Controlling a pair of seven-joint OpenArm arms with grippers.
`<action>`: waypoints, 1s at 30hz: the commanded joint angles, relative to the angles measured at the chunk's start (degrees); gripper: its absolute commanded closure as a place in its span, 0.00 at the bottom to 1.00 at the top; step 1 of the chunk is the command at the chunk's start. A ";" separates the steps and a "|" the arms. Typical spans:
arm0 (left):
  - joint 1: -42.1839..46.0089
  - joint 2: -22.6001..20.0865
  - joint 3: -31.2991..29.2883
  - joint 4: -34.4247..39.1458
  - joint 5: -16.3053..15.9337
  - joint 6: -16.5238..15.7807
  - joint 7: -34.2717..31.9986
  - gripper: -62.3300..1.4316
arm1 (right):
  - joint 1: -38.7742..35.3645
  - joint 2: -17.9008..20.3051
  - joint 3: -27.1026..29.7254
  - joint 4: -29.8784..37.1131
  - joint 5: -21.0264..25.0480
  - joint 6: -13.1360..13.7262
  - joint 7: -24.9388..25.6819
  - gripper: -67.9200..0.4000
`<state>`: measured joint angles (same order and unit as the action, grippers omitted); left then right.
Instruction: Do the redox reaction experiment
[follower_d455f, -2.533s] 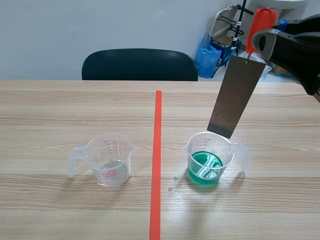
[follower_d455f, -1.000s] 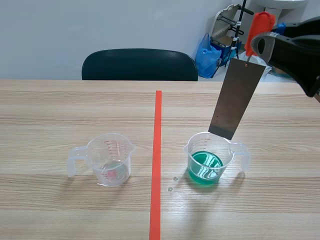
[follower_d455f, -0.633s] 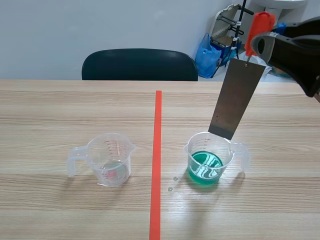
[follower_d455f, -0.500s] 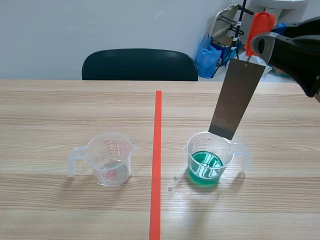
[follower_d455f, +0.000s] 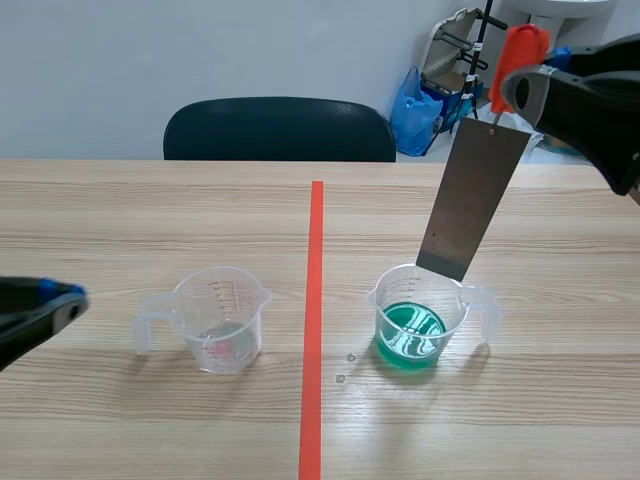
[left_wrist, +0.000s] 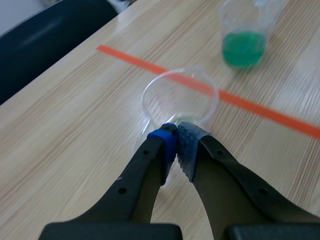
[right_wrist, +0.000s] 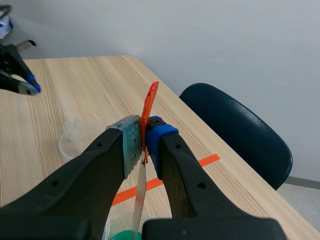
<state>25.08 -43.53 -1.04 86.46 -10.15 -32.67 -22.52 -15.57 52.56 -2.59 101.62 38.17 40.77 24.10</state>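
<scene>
Nearest me: left gripper (follower_d455f: 62, 300) low over the table (follower_d455f: 120, 230) on my left side, fingers pinched together on nothing. It is near the handle of the clear cup (follower_d455f: 222, 320) but is not touching it in the scene view. It is moving fast, not parked there.

The clear cup is upright, left of the orange-red tape line (follower_d455f: 312, 300). I can't tell if there is any liquid in it.

Across the tape, level with it, is the green-liquid cup (follower_d455f: 412, 320), upright with its handle pointing away from the tape and the green solution low in the bottom. Two small droplets lie on the table just beside it, toward the tape.

Above that, the metal plate (follower_d455f: 470, 195) hangs slightly tilted. Its lower edge is at the cup's far rim and, as I read it, not in the liquid. I hold it from the top so the whole plate can go straight down into the solution.

The right gripper (right_wrist: 145, 135) is raised and clamped on the orange tab (follower_d455f: 520, 45) fixed to the plate's top edge. That keeps my pads clear of the liquid.

Next, likely: lower the plate into the green solution. The risk is clipping the rim and tipping the light cup.

Far side: dark chair (follower_d455f: 280, 130) behind the table and a blue bag (follower_d455f: 412, 110) by the wall.
</scene>
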 joint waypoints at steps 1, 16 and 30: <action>-4.66 0.85 3.28 0.59 -2.54 0.09 2.16 0.94 | 0.96 0.42 0.76 0.22 1.07 -0.20 1.25 0.97; -36.48 14.53 33.92 -7.93 -12.63 0.35 20.61 0.94 | 0.96 0.42 0.76 0.22 1.07 -0.20 1.25 0.97; -41.48 24.50 37.90 -11.82 -12.79 0.31 25.77 0.93 | 0.96 0.42 0.76 0.22 1.07 -0.20 1.27 0.97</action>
<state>-15.94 -19.29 36.99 73.47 -22.17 -32.21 3.81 -15.57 52.56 -2.59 101.62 38.17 40.80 24.12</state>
